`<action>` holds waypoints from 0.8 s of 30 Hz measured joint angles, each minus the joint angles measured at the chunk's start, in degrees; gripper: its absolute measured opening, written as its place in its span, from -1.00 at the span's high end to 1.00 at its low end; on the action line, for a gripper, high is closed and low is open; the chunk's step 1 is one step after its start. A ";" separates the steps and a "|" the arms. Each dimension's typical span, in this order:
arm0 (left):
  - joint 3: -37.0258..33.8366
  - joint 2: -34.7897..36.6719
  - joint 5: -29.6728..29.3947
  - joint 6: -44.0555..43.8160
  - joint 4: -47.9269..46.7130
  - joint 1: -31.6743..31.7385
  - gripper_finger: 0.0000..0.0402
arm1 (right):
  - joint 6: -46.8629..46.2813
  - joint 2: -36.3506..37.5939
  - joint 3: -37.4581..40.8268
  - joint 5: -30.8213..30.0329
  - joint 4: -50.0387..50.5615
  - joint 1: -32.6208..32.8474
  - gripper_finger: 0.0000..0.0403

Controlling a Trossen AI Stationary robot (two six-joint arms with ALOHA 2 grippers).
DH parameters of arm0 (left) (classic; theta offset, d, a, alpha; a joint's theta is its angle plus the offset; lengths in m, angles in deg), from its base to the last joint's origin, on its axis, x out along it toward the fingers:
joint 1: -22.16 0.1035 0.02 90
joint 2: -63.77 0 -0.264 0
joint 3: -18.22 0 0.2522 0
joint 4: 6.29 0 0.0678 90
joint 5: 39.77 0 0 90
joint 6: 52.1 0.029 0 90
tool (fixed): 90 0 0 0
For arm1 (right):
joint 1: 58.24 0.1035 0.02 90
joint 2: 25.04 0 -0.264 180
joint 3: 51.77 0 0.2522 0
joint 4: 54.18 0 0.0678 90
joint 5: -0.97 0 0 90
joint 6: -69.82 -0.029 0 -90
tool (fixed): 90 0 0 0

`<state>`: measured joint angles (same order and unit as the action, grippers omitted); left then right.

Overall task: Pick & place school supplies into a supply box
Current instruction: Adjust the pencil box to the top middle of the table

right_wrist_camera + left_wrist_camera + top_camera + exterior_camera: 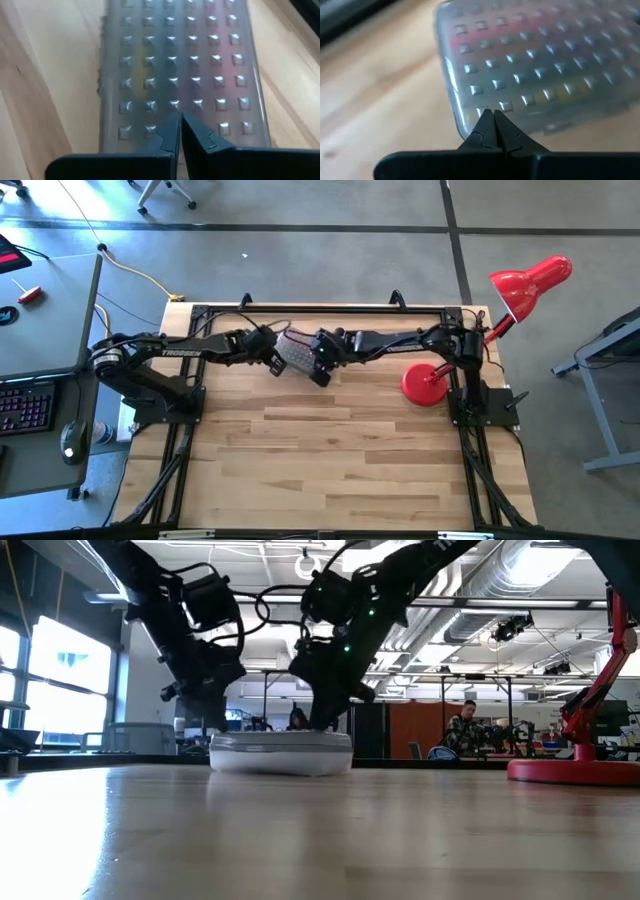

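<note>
Both arms' fingers [492, 120] [179, 122] pressed together, tips over the closed supply box [297, 350] lid.

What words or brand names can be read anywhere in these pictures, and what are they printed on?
"TROSSEN": white letters along the left arm, read from the high view.
The right arm has a marking too, but it is too small to read.
The keyboard keys on the side desk are too small to read.
The studded lid of the supply box bears no text in either wrist view.
</note>
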<state>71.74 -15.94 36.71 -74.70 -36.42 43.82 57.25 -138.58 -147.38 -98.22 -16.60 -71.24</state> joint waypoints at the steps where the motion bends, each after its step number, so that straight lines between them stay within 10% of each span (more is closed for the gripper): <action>1: 0.10 0.31 0.86 -0.74 -0.24 -1.20 0.95 | 0.03 0.51 0.02 -0.66 2.02 0.25 1.00; 24: 3.46 0.41 0.60 -11.65 -1.64 -21.04 0.95 | -2.20 6.93 0.28 -7.19 22.81 11.96 1.00</action>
<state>75.21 -15.53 37.31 -86.35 -38.06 22.79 55.06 -131.65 -147.09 -105.41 6.21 -59.28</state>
